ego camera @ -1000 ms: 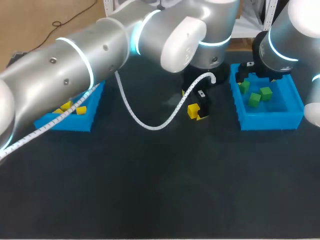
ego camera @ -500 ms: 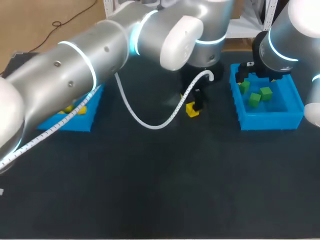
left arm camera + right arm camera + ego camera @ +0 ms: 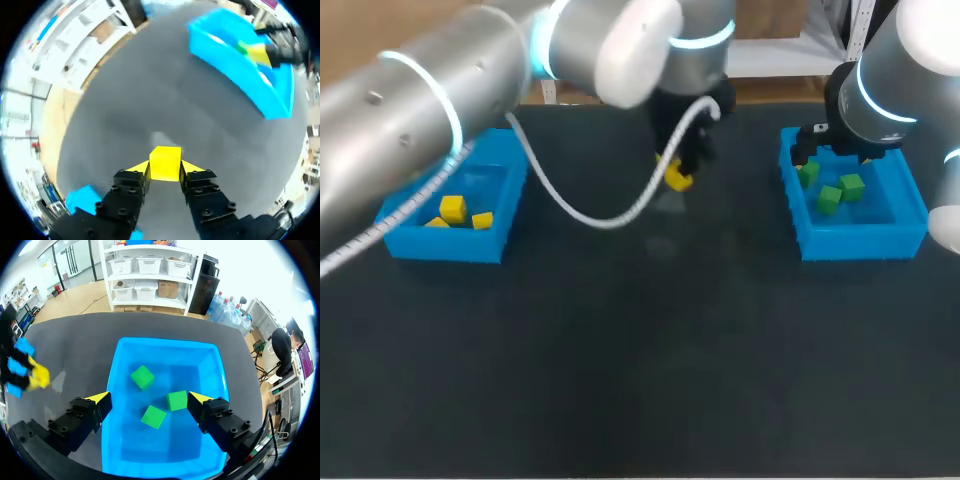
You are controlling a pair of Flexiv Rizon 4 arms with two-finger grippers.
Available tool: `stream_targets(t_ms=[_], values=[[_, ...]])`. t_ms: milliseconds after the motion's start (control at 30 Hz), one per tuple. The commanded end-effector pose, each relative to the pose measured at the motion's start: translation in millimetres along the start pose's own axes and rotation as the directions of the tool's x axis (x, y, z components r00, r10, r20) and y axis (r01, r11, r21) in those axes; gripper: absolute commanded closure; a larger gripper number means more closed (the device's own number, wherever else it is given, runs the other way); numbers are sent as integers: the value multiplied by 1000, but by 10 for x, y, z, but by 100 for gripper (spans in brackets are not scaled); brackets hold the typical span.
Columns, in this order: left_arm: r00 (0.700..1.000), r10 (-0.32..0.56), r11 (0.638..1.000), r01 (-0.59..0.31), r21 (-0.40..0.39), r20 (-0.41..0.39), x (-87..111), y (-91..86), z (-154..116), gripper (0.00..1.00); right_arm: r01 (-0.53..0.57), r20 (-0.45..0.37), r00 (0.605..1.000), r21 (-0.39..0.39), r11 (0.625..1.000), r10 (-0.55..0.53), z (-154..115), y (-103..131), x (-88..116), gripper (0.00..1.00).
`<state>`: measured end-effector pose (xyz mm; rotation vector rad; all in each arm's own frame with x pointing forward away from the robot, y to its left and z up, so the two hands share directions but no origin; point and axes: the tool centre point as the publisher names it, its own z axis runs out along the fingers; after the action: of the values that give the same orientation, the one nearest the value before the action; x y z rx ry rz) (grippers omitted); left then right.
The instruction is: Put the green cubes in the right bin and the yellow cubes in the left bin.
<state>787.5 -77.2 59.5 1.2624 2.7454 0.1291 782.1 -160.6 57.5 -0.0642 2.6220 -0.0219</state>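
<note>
Dark tabletop (image 3: 640,390), head view, working outward from the near edge.

Left bin (image 3: 445,248), blue, sits at the left side. Three yellow cubes (image 3: 453,208) lie in it, bunched toward its near side.

Right bin (image 3: 860,246), blue, sits at the right side, well apart from the left bin. Three green cubes (image 3: 142,376) rest on its floor. Two are just beside each other and the third is a little apart, toward the far wall.

Right hand (image 3: 149,399) hangs over the right bin. Its fingers are spread wide, one on each side of the cubes below, and they grip nothing. The right arm (image 3: 880,90) comes in from the right corner and covers the bin's far rim.

Left hand (image 3: 165,168) is farther out, near the middle of the tabletop between the two bins and closer to the right one. Both yellow fingertips (image 3: 139,167) press the sides of a single yellow cube (image 3: 165,162), clamped from two sides. The cube seems to be clear of the tabletop, with a faint shadow lying apart from it, though the height is hard to judge.

Left arm (image 3: 440,110) reaches in from the left, above the left bin's far side. A white cable (image 3: 590,215) loops down from it toward the hand.
</note>
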Motion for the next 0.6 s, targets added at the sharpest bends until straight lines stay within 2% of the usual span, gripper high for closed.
stream_targets(t_ms=[33,200,333,467,600], values=[[977,-97,992,109,-58,191,523,348,-496,100,-2,6,1000,3,1000,1,-2,2,16,0],[912,-316,924,358,-132,262,1004,1030,-830,100,-2,6,1000,3,1000,1,-2,2,16,0],[853,-455,861,494,-119,255,1451,1437,-852,100,-2,6,1000,3,1000,1,-2,2,16,0],[799,-549,802,586,-116,244,1856,1663,-799,100,-2,6,1000,3,1000,1,-2,2,16,0],[761,-608,762,639,-105,224,2167,1750,-700,100,-2,6,1000,3,1000,1,-2,2,16,0]])
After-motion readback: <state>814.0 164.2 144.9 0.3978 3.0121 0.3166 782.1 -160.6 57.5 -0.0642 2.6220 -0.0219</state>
